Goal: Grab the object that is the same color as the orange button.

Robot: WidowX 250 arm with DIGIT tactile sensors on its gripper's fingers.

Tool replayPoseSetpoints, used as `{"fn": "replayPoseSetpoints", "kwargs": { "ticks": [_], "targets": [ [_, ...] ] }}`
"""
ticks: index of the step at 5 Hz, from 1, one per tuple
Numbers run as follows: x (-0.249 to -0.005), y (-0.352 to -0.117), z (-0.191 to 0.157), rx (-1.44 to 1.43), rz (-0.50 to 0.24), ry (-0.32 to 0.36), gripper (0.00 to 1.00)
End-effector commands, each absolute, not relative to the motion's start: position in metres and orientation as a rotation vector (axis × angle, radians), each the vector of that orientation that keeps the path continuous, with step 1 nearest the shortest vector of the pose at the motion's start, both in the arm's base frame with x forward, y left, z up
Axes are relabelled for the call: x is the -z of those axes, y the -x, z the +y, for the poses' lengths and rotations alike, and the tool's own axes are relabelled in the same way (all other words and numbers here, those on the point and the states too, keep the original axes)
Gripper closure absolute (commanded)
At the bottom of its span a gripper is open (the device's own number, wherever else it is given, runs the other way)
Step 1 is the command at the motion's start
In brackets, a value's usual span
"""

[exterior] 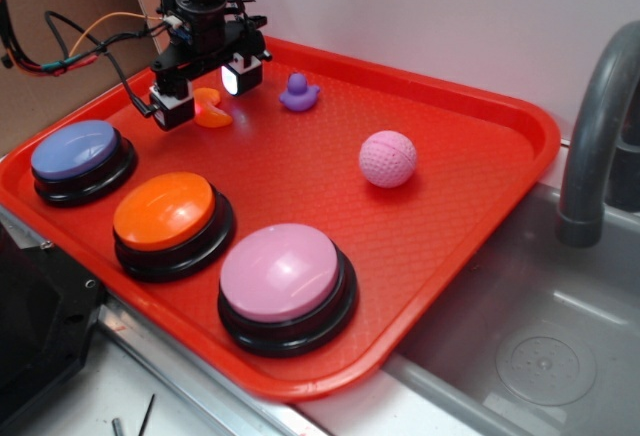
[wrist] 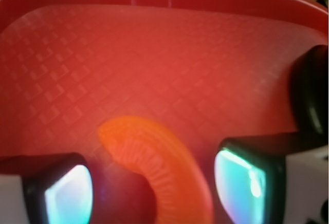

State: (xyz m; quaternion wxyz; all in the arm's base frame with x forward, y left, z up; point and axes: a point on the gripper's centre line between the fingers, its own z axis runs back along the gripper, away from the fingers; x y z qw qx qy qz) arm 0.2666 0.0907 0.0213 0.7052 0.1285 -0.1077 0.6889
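A: Where was the gripper [exterior: 205, 90]?

B: Over the far left part of the red tray [exterior: 470, 206], low above its floor. Its jaws stood wide apart, 1 finger [exterior: 170, 106] left of the orange toy [exterior: 212, 109] and the other [exterior: 243, 74] to the right and a little behind it.

A: Was the toy held?

B: No. It lay on the tray between the 2 fingers, with a gap on each side. The wrist view showed the same: the curved, ribbed toy [wrist: 154, 165] sat between the pads [wrist: 69, 196], touching neither that I could see, though the picture was blurred there.

A: And the buttons?

B: 3 of them stood in a row along the near left edge of the tray: the blue-purple button [exterior: 75, 151] farthest back, the orange button [exterior: 165, 211] in the middle, the pink button [exterior: 282, 271] nearest. The toy was near the blue-purple button, behind and to its right, well apart from the orange one.

A: Anything else on the tray?

B: A purple duck [exterior: 298, 94] sat just right of the gripper near the far rim, and a pink ball [exterior: 387, 159] lay toward the middle. A grey faucet [exterior: 600, 126] and sink [exterior: 540, 346] were beyond the tray's right side.
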Motion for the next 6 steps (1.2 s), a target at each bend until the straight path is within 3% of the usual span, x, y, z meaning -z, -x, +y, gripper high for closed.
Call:
{"fn": "replayPoseSetpoints", "kwargs": {
  "ticks": [1, 2, 3, 4, 6],
  "targets": [
    [-0.021, -0.258, 0.099, -1.539, -0.303, -0.232, 0.00],
    [-0.018, -0.255, 0.096, -1.532, -0.312, -0.215, 0.00],
    [-0.014, -0.252, 0.092, -1.522, -0.325, -0.210, 0.40],
    [-0.013, -0.252, 0.092, -1.518, -0.344, -0.202, 1.00],
    [-0.013, -0.251, 0.088, -1.530, -0.345, -0.181, 1.00]
  ]
}}
